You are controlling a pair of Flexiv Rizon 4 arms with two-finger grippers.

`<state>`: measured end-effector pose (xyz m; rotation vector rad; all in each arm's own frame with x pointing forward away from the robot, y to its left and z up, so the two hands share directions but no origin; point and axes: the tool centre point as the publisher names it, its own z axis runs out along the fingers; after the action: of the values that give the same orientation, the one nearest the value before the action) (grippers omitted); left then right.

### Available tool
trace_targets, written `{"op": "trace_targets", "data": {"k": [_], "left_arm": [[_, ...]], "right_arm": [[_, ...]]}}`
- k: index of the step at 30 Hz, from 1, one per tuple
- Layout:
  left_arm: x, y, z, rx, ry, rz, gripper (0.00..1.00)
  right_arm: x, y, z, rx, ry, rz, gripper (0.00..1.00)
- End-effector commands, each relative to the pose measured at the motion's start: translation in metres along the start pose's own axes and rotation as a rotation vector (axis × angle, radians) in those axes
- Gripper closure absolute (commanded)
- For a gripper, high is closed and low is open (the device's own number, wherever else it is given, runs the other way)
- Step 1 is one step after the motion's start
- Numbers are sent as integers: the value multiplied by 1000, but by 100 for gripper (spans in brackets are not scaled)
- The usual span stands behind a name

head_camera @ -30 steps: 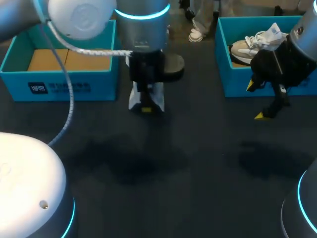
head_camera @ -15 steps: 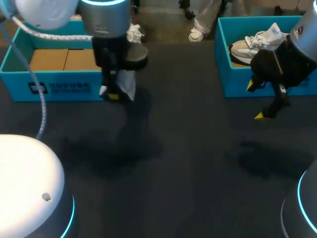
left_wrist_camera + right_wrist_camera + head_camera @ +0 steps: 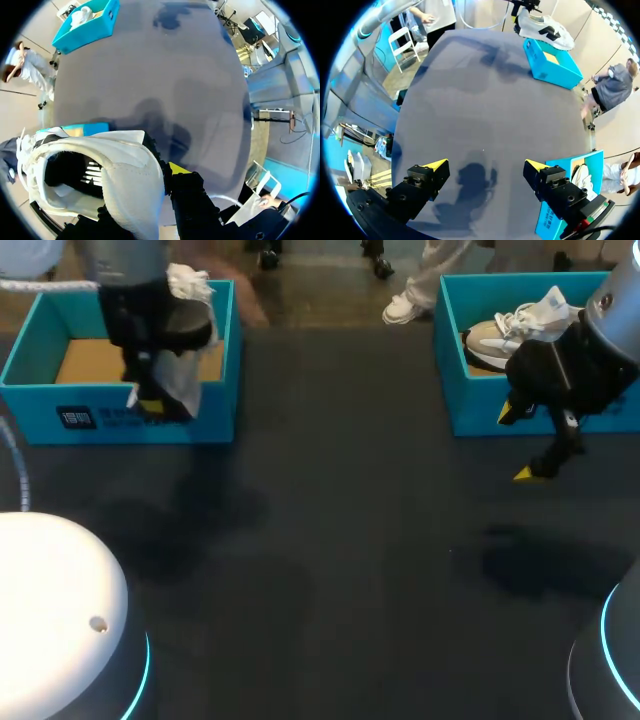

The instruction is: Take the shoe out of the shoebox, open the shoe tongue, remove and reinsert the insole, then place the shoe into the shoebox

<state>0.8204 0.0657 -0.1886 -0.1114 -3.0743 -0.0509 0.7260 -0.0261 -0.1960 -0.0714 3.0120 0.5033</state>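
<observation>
Placement step: left gripper point(image 3: 150, 400) pinches the shoe point(image 3: 125, 190) by its collar and holds it above the near wall of the left box point(image 3: 120, 420). Centre the shoe over the cardboard floor, level the sole, lower until seated, then release. Right gripper point(image 3: 485, 167) hangs spread and empty beside the other box point(image 3: 447, 370).

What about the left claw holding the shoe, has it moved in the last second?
Yes. The left claw carried the shoe leftward, from mid-table to above the front wall of the left shoebox.
</observation>
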Motion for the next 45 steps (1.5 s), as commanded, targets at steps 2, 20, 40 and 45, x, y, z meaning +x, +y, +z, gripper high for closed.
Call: {"op": "trace_targets", "data": {"k": [2,20,40,45], "left_arm": [[-22,52,-2,80,-1,0,100],[-93,155,6,66,15,38,100],[-171,225,19,55,3,122,100],[-184,237,21,24,-3,118,100]], "right_arm": [[0,0,1,0,0,0,0],[0,0,1,0,0,0,0],[0,0,1,0,0,0,0],[0,0,1,0,0,0,0]]}}
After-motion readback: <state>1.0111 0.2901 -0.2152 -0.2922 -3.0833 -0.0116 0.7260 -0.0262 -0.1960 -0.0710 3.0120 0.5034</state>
